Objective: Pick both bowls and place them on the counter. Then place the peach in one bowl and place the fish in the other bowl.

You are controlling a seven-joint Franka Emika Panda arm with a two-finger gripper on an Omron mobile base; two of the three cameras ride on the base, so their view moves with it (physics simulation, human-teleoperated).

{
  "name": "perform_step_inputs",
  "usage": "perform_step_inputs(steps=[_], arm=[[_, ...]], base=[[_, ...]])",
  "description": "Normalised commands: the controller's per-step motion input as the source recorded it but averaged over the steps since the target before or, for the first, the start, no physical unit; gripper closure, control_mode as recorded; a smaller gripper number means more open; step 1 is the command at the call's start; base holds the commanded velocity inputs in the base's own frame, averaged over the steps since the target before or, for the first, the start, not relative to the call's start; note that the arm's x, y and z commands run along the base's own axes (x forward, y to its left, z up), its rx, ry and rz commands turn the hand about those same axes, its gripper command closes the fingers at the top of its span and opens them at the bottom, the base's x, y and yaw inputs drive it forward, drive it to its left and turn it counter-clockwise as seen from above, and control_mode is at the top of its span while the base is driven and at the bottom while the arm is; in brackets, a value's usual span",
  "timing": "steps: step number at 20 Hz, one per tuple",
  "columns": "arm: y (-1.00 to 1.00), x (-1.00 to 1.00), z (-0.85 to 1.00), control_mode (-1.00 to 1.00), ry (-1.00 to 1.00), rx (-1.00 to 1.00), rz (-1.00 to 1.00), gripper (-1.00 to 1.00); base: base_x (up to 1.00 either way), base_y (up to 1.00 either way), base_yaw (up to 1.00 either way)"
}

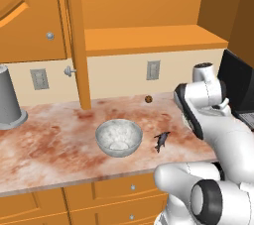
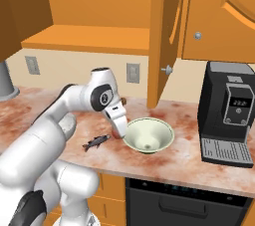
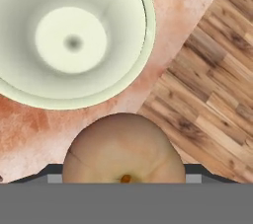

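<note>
Marbled grey-white bowl (image 1: 118, 138) upright, centre of left base view, on mottled reddish bench (image 1: 44, 149). Dark fish (image 1: 161, 141) just right of it, apart. Pale green-cream bowl (image 2: 148, 135) upright, centre of right base view. Peach (image 3: 123, 151) at bottom centre of hand view, just beside the green-cream bowl's rim.
</note>
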Motion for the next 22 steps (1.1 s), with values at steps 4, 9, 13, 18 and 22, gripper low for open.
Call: perform_step_inputs(steps=[4,9,13,18,22], arm=[[-0.35,0.25,-0.07,-1.00,0.02,0.00,-0.02,1.00],[-0.22,0.38,-0.08,-1.00,0.00,0.00,0.00,1.00],[-0.08,0.24,-0.26,-1.00,-0.01,0.00,0.00,1.00],[-0.18,0.22,-0.28,-1.00,0.00,0.05,0.00,1.00],[-0.19,0.27,-0.24,-1.00,0.00,0.06,0.00,1.00]], base=[[0.00,0.00,0.00],[0.00,0.00,0.00],[0.00,0.00,0.00],[0.00,0.00,0.00],[0.00,0.00,0.00]])
